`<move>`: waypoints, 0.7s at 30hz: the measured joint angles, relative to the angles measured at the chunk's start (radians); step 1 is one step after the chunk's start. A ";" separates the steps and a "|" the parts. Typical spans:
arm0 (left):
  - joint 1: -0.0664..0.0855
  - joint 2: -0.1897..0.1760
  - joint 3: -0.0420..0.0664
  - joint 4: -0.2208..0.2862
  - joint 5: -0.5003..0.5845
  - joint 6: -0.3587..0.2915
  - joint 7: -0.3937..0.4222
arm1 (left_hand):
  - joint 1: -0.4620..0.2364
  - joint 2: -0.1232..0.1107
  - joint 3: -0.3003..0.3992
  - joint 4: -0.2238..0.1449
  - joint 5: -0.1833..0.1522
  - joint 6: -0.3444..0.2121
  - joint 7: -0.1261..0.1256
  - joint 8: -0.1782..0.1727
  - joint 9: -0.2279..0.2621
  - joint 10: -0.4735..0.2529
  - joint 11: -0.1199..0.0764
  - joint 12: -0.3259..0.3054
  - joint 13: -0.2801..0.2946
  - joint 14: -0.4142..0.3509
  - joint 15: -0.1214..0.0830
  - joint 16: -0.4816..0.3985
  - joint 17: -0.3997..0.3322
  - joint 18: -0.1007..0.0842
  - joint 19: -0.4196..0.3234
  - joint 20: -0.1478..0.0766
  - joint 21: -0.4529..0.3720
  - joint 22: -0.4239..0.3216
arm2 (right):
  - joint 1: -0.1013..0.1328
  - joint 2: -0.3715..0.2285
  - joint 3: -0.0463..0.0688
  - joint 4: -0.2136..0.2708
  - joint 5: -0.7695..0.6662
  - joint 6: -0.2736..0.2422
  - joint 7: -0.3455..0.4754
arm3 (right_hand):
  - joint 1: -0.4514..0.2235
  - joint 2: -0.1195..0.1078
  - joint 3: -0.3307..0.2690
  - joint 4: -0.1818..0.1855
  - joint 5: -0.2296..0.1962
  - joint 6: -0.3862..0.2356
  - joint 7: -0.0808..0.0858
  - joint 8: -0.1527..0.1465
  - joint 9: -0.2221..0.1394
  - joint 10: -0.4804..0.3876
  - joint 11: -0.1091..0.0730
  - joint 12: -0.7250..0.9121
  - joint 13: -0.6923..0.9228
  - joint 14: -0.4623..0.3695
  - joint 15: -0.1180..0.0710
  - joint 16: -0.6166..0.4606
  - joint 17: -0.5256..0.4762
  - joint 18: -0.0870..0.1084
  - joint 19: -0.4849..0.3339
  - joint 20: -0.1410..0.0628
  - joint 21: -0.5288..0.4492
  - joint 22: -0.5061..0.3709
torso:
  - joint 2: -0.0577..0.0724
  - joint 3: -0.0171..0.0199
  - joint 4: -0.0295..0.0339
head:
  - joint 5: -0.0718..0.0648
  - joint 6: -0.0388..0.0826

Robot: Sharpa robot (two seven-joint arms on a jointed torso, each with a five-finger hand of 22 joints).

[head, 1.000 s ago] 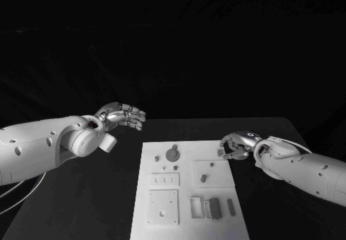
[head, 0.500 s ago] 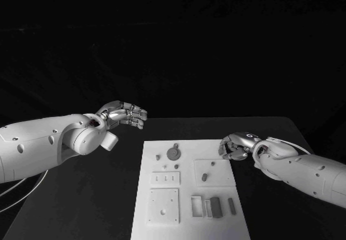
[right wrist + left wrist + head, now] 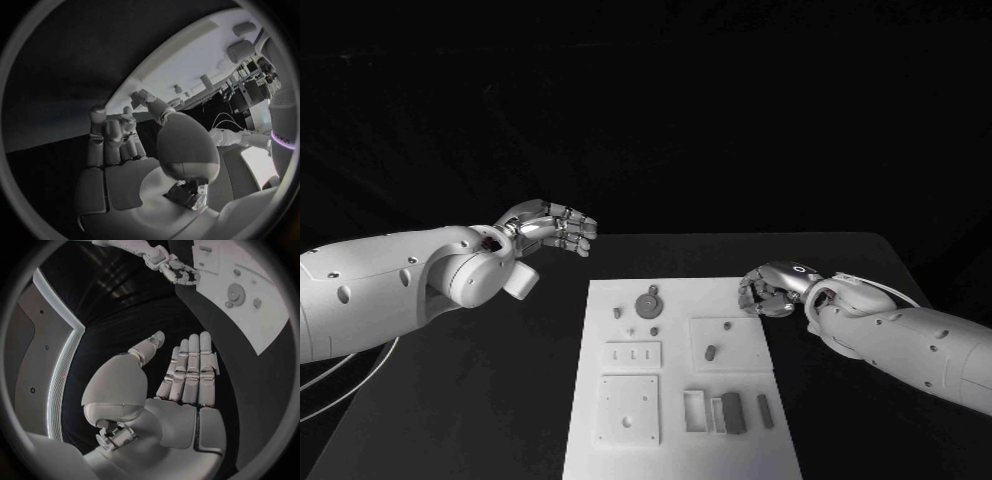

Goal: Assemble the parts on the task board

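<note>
At the far right corner of the white rectangular task board point(image 3: 678, 375), the right hand point(image 3: 772, 288) hangs with its silver fingers point(image 3: 756, 303) curled in and down, tips just over the board's edge; a small grey part is at the fingertips, and whether the tips touch the plate I cannot tell. The right wrist view has the same fingers point(image 3: 114, 135) lying side by side, bent at the tips, thumb alongside, a small grey part between thumb and fingertips

Left hand point(image 3: 547, 229) is raised beyond the far left corner of the board, well apart from it, over the black table point(image 3: 473, 400). Its fingers point(image 3: 190, 367) are straight and together, thumb a little apart, palm bare: released, holding nothing

Outward from the right fingertips, on the board: a dark round disc part with a small tab point(image 3: 648, 304) stands toward the left hand's side, with a small grey peg point(image 3: 616, 314) just beside it and two small grey studs point(image 3: 643, 329) nearer the robot. A short grey oblong part point(image 3: 710, 353) lies on a raised square plate below the right hand. Further toward the robot, a dark upright rectangular block point(image 3: 731, 412) sits between a pale slotted frame and a slim grey bar point(image 3: 764, 411)

The left wrist view shows the right hand point(image 3: 177, 270) at the board's point(image 3: 250, 305) corner, the disc part point(image 3: 235, 291) close by
</note>
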 measured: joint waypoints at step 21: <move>0.000 -0.001 0.000 0.002 -0.002 0.000 -0.001 | 0.000 0.000 0.000 0.000 0.000 0.000 0.000 0.000 -0.001 0.000 0.000 -0.004 0.000 0.000 0.000 0.000 0.001 0.009 0.000 0.000 0.000 0.001 | 0.000 0.002 0.000 0.005 0.004 0.001 0.003 | -0.003 0.023 -0.001 -0.012 0.000 0.044 -0.008 0.025 0.013 -0.004 0.004 0.008 -0.003 0.002 0.002 0.004 0.001 0.000 -0.003 0.000 0.006 0.000 | -0.002 0.0001 -0.0026 | -0.004 -0.005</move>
